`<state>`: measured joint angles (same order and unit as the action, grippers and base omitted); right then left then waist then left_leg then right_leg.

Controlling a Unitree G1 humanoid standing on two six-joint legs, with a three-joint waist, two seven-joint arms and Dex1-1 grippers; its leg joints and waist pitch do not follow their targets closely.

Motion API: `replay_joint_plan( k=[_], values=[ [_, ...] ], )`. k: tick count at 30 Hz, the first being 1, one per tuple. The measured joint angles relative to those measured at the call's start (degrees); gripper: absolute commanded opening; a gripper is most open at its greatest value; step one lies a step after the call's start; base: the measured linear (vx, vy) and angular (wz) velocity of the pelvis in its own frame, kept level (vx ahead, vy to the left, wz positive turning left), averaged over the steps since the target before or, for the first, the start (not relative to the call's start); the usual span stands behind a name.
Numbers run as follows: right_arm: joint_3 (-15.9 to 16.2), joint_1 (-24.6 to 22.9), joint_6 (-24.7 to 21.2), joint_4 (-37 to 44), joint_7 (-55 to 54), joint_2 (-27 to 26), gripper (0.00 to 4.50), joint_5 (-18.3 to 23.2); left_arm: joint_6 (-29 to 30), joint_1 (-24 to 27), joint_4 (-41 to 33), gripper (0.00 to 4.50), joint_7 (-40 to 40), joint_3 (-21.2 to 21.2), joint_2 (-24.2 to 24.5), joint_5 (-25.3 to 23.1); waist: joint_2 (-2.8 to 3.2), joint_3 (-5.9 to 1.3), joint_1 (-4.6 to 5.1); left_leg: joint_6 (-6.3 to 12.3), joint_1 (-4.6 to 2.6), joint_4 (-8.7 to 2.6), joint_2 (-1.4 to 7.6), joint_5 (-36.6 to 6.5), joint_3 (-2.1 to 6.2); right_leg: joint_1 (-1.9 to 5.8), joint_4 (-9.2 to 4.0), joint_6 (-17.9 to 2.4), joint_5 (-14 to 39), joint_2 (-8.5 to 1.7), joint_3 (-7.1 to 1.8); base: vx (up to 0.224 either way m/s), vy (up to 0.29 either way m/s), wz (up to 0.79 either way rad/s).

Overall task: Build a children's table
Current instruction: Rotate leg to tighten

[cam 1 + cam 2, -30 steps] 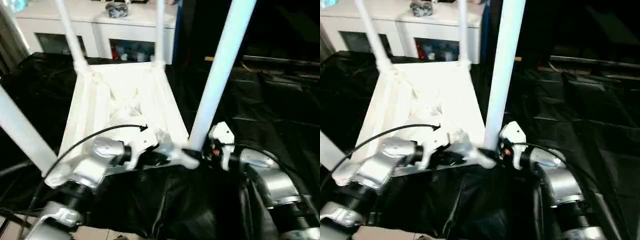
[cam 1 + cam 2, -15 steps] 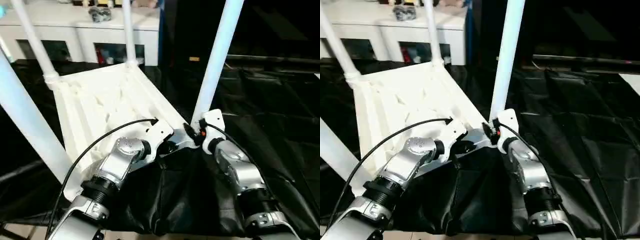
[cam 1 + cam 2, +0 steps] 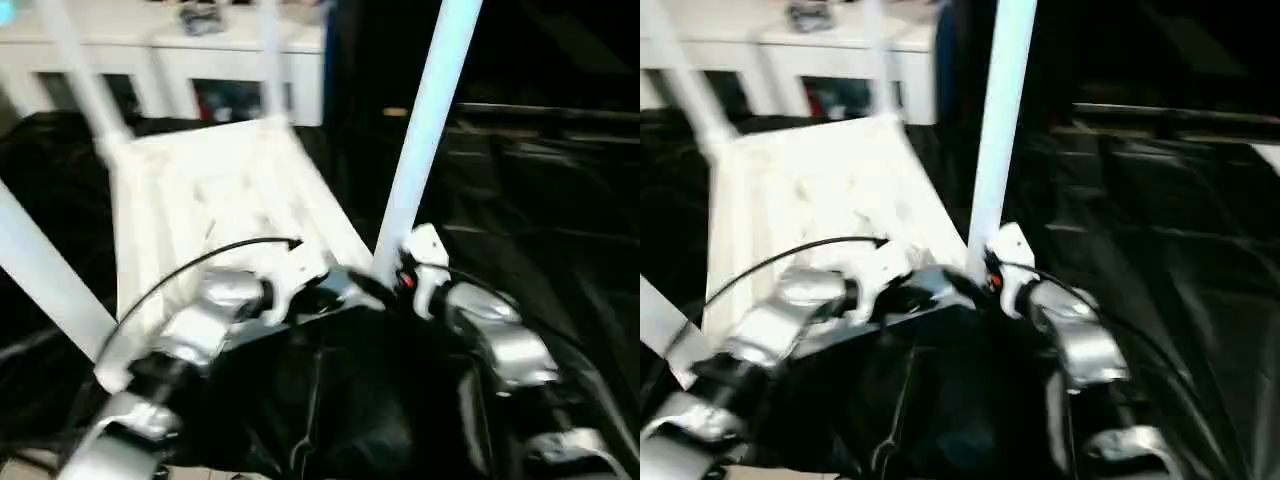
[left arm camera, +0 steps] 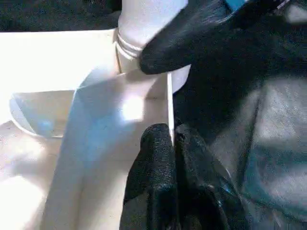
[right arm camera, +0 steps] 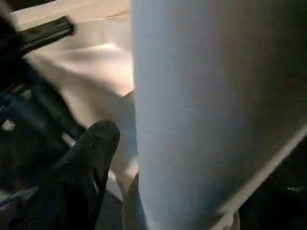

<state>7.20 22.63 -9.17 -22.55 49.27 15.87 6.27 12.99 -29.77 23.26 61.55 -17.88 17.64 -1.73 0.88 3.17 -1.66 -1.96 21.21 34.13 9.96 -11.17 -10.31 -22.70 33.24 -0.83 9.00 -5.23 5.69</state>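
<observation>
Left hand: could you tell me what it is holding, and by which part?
The left hand pinches the tabletop by its thin edge wall, near a corner.

You're looking at soft, smeared head views: motion blur drags the silver forearms (image 3: 200, 330) and the cabinet (image 3: 180, 60) past the counter's far edge into streaks. Light falls from above and washes the tabletop (image 3: 220, 200) almost featureless white, while the black cover (image 3: 1160, 250) shows only faint sheen on its folds. In the left wrist view a glare patch burns on the tabletop's rim. In the right wrist view the near leg (image 5: 211, 110) sits out of focus, grey-blue in shade
</observation>
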Motion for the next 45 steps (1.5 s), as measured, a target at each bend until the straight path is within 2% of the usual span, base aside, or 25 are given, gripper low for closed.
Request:
replay_joint_plan(
  k=[9,13,16,18,22,27,39,42,45],
  values=[
    [2.65,-2.34,-0.38,4.33,11.85,6.08,3.53,1.86,-1.79,0.85,-1.1,0.0,7.42,-0.66,4.2,2.16,-0.03,0.0,-1.34,-0.04,0.17,0.11,0.04,0.06,-0.57,-0.19,-0.01,-0.13,0.14,-0.09,-0.33,0.0,0.0,0.0],
    [3.23,-2.36,-0.93,4.74,13.34,6.78,3.22,2.72,-2.02,1.12,-1.25,0.0,8.89,-0.69,4.95,2.23,-0.04,0.0,-1.49,-0.06,0.07,0.11,0.12,0.05,-0.93,-0.16,0.05,-0.12,0.13,-0.09,-0.55,0.0,0.0,0.0],
    [3.49,-2.38,-1.43,5.81,13.91,6.88,2.83,2.92,-2.02,1.29,-1.29,0.0,9.51,-0.74,5.29,2.65,-0.07,0.01,-1.53,-0.06,0.06,0.13,0.12,0.06,-0.98,-0.16,0.11,-0.12,0.13,-0.09,-0.62,0.0,0.0,0.0],
    [3.49,-2.37,-1.42,6.41,14.09,6.92,2.8,2.98,-2.02,1.32,-1.37,0.0,9.64,-0.92,5.43,2.86,-0.1,-0.02,-1.55,-0.06,0.05,0.14,0.12,0.06,-0.98,-0.16,0.13,-0.11,0.13,-0.09,-0.63,0.0,0.0,0.0],
    [3.49,-2.37,-1.43,6.77,14.89,7.35,2.35,3.07,-2.05,1.45,-1.59,0.0,10.09,-1.03,5.55,3.08,-0.13,-0.03,-1.66,-0.06,0.06,0.14,0.12,0.06,-0.99,-0.17,0.14,-0.08,0.16,-0.09,-0.64,0.0,0.0,0.0],
    [3.64,-2.46,-1.4,7.35,14.89,7.49,2.05,3.02,-2.12,1.5,-1.6,0.0,10.24,-1.06,5.56,3.09,-0.15,-0.05,-1.71,-0.05,0.06,0.15,0.13,0.06,-1.0,-0.17,0.15,-0.06,0.16,-0.09,-0.64,0.0,0.0,0.0],
    [3.75,-3.57,-1.63,8.45,14.53,7.32,1.99,3.0,-2.19,1.84,-1.74,0.0,10.14,-1.11,5.37,3.18,-0.21,-0.09,-1.76,-0.06,0.0,0.2,0.13,0.06,-1.0,-0.11,0.18,-0.06,0.16,-0.09,-0.66,0.0,0.0,0.0],
    [2.77,-3.88,-2.56,8.22,11.04,5.57,1.99,2.81,-1.59,1.82,-1.28,0.0,7.34,-0.77,3.97,2.93,-0.22,-0.09,-1.73,-0.06,-0.1,0.21,0.12,0.06,-1.01,-0.02,0.22,-0.07,0.16,-0.09,-0.71,0.0,0.0,0.0],
    [0.85,-2.91,-3.17,5.74,2.58,1.95,1.98,1.32,-0.26,0.79,0.35,0.0,1.37,-0.05,1.36,1.3,-0.37,-0.18,-1.17,-0.08,-0.23,0.26,0.12,0.05,-1.01,0.05,0.26,0.21,0.32,-0.09,-0.74,0.0,0.0,0.0]
  ],
)
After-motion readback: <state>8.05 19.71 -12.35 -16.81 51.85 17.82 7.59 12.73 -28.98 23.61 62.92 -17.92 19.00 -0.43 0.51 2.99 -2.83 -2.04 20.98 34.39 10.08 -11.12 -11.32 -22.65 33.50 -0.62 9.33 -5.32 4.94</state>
